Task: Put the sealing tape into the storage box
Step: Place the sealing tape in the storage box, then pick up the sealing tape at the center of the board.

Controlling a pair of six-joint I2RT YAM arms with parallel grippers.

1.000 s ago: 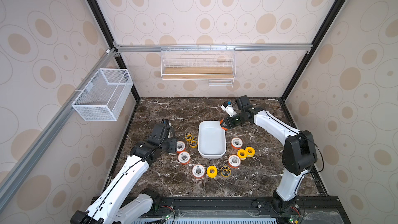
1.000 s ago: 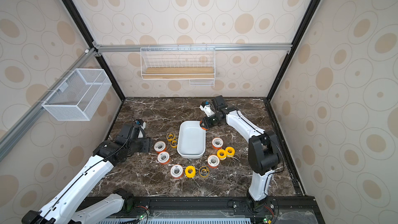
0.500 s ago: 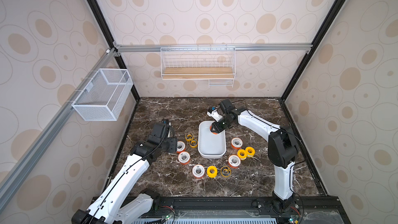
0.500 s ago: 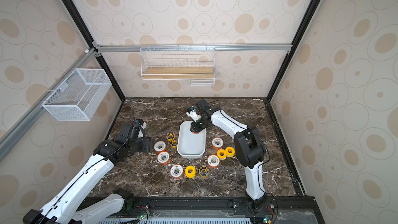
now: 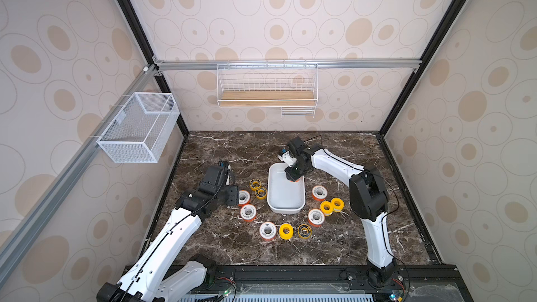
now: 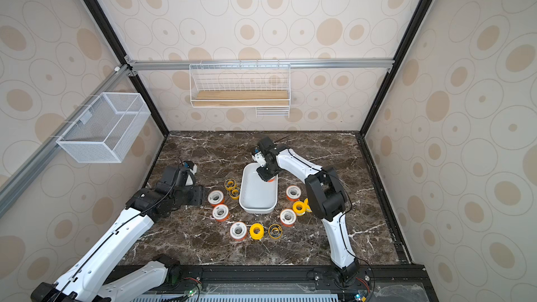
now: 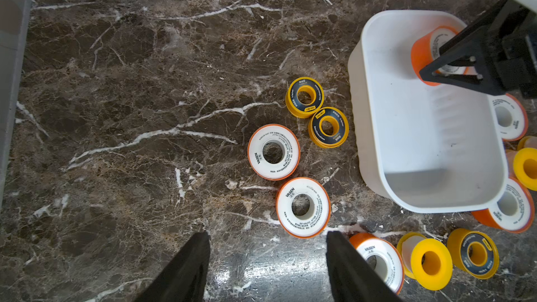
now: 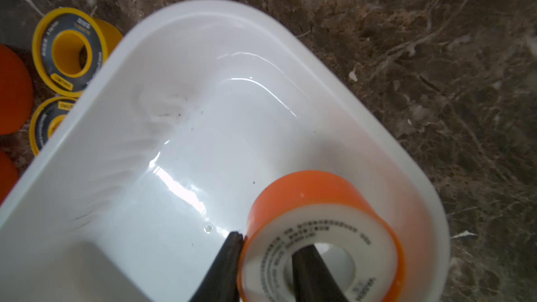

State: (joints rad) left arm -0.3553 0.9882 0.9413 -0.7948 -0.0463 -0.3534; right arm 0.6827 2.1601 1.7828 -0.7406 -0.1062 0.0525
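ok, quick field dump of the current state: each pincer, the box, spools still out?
right pincer: shut on orange-rimmed spool, one finger through its core, one outside
held spool position: within the storage box rim, at its far end; floor contact unclear
box contents: nothing else
left pincer: open, empty, over the table next to a white-faced spool
loose spools: eleven on the table, around the box

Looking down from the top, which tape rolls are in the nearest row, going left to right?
White-faced orange-rimmed spool → solid yellow spool → yellow spool with dark face.
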